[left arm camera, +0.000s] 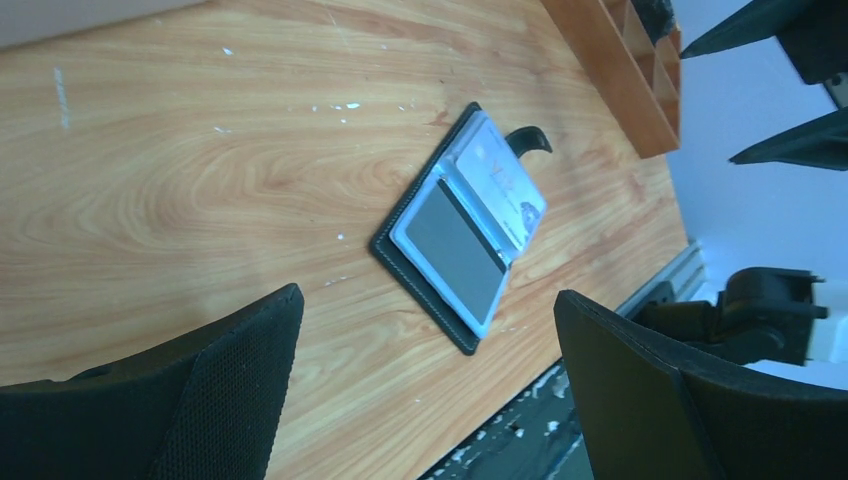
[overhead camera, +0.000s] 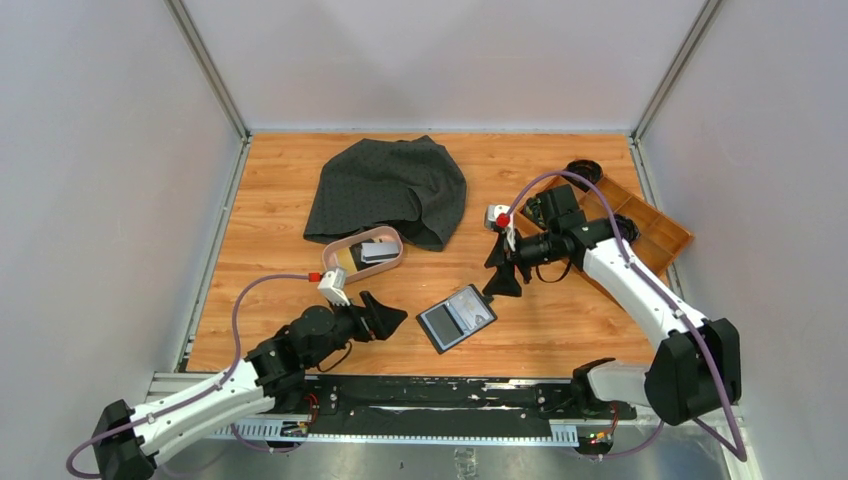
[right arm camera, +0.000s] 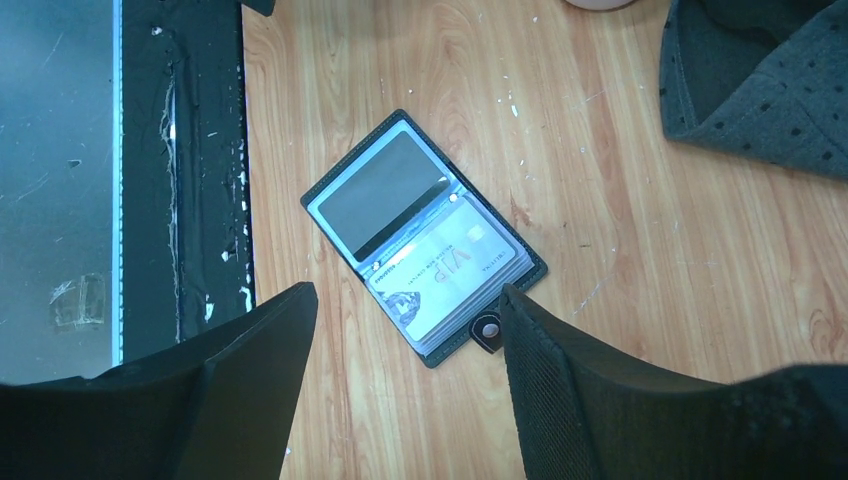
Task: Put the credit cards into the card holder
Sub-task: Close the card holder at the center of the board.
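Note:
The black card holder [overhead camera: 456,316] lies open on the table near the front edge, with a grey card in one pocket and a pale card in the other. It also shows in the left wrist view [left arm camera: 462,230] and in the right wrist view [right arm camera: 422,234]. More credit cards [overhead camera: 377,251] lie in the pink oval dish [overhead camera: 340,247]. My left gripper [overhead camera: 392,317] is open and empty, left of the card holder. My right gripper [overhead camera: 502,273] is open and empty, above the card holder's far right corner.
A dark dotted cloth [overhead camera: 392,188] lies at the back middle, touching the dish. A wooden compartment tray [overhead camera: 660,232] stands at the right edge behind the right arm. A black rail [overhead camera: 440,392] runs along the front edge.

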Controlling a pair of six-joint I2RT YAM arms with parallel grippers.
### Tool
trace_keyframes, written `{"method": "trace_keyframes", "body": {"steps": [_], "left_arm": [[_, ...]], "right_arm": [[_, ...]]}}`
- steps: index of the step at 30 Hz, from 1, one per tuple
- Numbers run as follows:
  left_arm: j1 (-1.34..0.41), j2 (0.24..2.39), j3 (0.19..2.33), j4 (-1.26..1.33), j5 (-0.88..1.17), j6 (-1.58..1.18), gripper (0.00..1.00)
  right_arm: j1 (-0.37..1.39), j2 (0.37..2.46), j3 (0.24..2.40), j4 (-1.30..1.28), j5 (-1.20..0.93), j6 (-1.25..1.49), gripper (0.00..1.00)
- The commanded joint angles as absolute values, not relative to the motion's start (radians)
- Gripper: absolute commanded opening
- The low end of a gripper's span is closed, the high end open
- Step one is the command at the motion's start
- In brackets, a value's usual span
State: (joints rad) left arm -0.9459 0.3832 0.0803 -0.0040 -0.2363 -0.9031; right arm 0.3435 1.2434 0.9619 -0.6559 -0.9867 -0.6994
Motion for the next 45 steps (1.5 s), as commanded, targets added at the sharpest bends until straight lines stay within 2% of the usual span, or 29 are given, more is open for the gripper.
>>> {"method": "trace_keyframes", "body": {"steps": [1,8,12,22,30,37,45], "left_arm": [[-0.951,0.471,0.100,0.081,-0.206,-1.029,0.99],[-0.952,0.759,0.143,0.158,-0.129,-1.096,0.97],[-0.953,0.852,0.183,0.162,-0.120,-1.096,0.93],[-0.964,0.998,0.197,0.230,-0.100,-1.139,0.90],[-0.981,1.106,0.207,0.303,-0.090,-1.174,0.89],[-0.990,1.238,0.250,0.334,-0.054,-1.186,0.82],[-0.997,1.271,0.239,0.336,-0.090,-1.203,0.81]], "right_arm": [[0.330,1.284,0.943,-0.641,-0.991,-0.683,0.70],[0.331,1.363,0.950,-0.638,-0.916,-0.657,0.68],[0.336,1.431,0.964,-0.652,-0.860,-0.656,0.67],[0.441,1.606,1.015,-0.696,-0.736,-0.657,0.64],[0.452,1.711,1.063,-0.702,-0.654,-0.570,0.64],[0.455,1.723,1.074,-0.710,-0.669,-0.560,0.64],[0.446,1.694,1.089,-0.728,-0.667,-0.582,0.65]]}}
